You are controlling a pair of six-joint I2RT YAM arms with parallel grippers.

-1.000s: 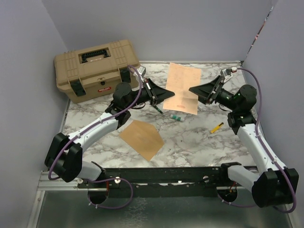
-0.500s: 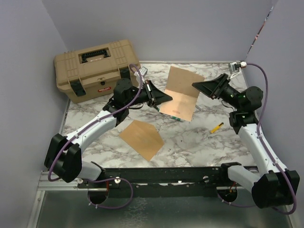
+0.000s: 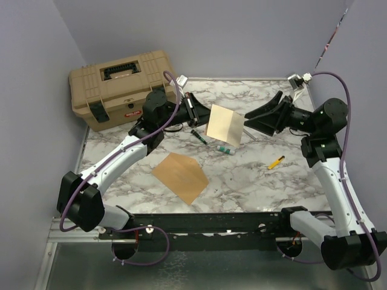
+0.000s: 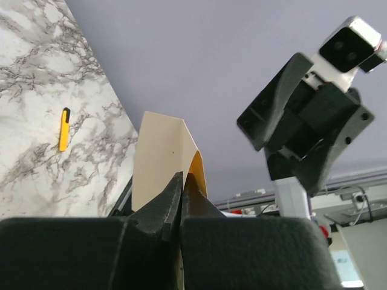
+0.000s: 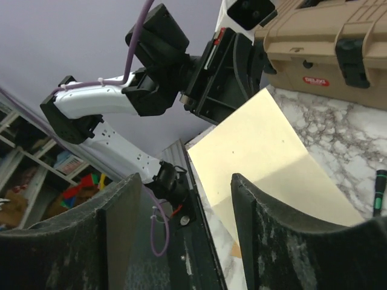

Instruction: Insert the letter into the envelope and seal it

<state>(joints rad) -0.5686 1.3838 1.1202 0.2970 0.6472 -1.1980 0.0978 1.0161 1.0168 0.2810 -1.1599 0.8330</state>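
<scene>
The letter (image 3: 225,125), a pale peach sheet, is held up off the table and stands nearly upright. My left gripper (image 3: 204,118) is shut on its left edge. In the left wrist view the sheet (image 4: 158,151) rises from between my closed jaws (image 4: 182,181). My right gripper (image 3: 259,118) is open and empty, just right of the letter and pointing at it. In the right wrist view the letter (image 5: 266,157) lies beyond my open gripper (image 5: 181,223). The brown envelope (image 3: 180,175) lies flat on the table in front of the left arm, apart from both grippers.
A tan toolbox (image 3: 121,87) stands at the back left. A dark pen (image 3: 198,136) and a green-capped tube (image 3: 225,149) lie under the letter. A yellow marker (image 3: 276,162) lies at the right. Purple walls close in the table.
The letter was already held up by my left gripper; it has since been folded smaller. My right gripper has drawn back to the right and risen.
</scene>
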